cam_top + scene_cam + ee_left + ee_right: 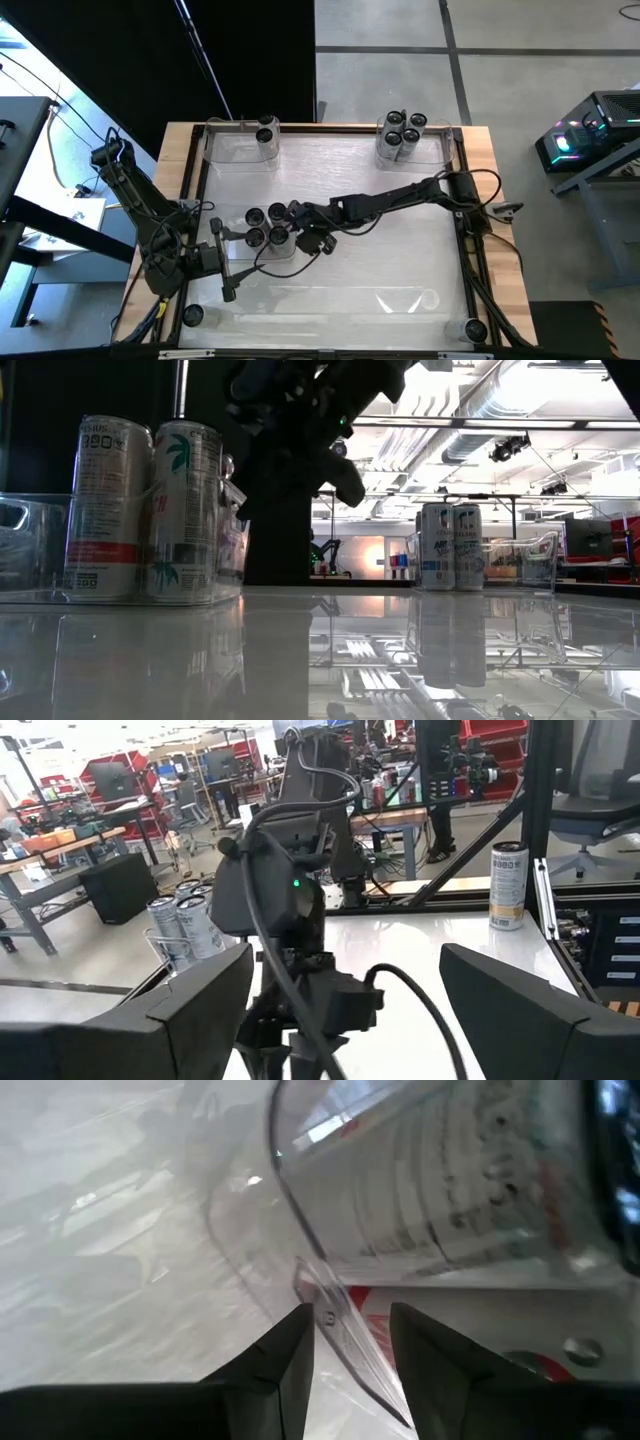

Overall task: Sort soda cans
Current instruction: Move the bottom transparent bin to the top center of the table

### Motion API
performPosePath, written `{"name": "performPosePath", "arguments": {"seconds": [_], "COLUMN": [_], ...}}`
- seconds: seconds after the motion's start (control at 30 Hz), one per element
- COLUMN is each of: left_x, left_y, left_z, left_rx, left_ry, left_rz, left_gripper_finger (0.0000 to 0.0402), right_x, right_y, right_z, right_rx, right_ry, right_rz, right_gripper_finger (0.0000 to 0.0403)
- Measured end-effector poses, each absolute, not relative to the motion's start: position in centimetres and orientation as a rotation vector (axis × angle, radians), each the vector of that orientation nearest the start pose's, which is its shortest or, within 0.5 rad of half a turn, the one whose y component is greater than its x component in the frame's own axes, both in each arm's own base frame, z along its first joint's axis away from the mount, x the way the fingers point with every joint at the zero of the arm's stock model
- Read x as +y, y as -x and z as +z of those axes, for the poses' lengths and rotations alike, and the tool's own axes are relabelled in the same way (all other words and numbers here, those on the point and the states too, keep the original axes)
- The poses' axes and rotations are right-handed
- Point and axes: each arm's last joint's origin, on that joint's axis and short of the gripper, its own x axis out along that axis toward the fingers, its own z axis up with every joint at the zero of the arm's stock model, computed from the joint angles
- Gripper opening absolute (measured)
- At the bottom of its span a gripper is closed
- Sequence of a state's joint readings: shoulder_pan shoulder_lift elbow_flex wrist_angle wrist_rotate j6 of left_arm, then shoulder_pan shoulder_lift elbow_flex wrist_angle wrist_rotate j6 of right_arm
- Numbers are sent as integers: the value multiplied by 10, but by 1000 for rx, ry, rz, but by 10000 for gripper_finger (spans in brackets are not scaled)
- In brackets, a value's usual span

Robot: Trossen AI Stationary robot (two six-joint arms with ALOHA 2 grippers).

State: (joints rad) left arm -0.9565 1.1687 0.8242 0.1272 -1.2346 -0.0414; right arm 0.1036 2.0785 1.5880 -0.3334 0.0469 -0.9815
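Soda cans (268,226): dark round tops, silvery rims, clustered mid-tabletop (400,280).
Right end effector (297,222): fingers slightly parted at the cluster's clear tray (300,1230).
Left end effector (222,260): spread wide, empty.

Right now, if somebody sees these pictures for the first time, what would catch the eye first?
The right arm, stretched across the table, puts the right gripper over a cluster of soda cans in a clear tray near the middle. A group of four cans stands in a clear tray at the far right edge, and two cans at the far left. The left gripper waits open at the near left.
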Motion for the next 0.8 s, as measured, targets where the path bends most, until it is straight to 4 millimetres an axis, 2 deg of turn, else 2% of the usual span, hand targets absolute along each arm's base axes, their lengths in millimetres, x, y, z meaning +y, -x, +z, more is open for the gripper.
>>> {"name": "performPosePath", "arguments": {"seconds": [0.17, 0.47, 0.8], "left_x": [-183, -183, -183], "left_y": [-162, -162, -162], "left_z": [303, 303, 303], "left_rx": [94, 95, 95], "left_ry": [-151, -149, -149], "left_rz": [278, 278, 278], "left_gripper_finger": [314, 314, 314], "right_x": [38, 48, 65], "right_y": [-456, -455, -451], "right_z": [199, 199, 199], "right_rx": [756, 764, 804], "right_ry": [970, 954, 905], "right_rz": [444, 441, 396], "right_gripper_finger": [116, 34, 26]}}
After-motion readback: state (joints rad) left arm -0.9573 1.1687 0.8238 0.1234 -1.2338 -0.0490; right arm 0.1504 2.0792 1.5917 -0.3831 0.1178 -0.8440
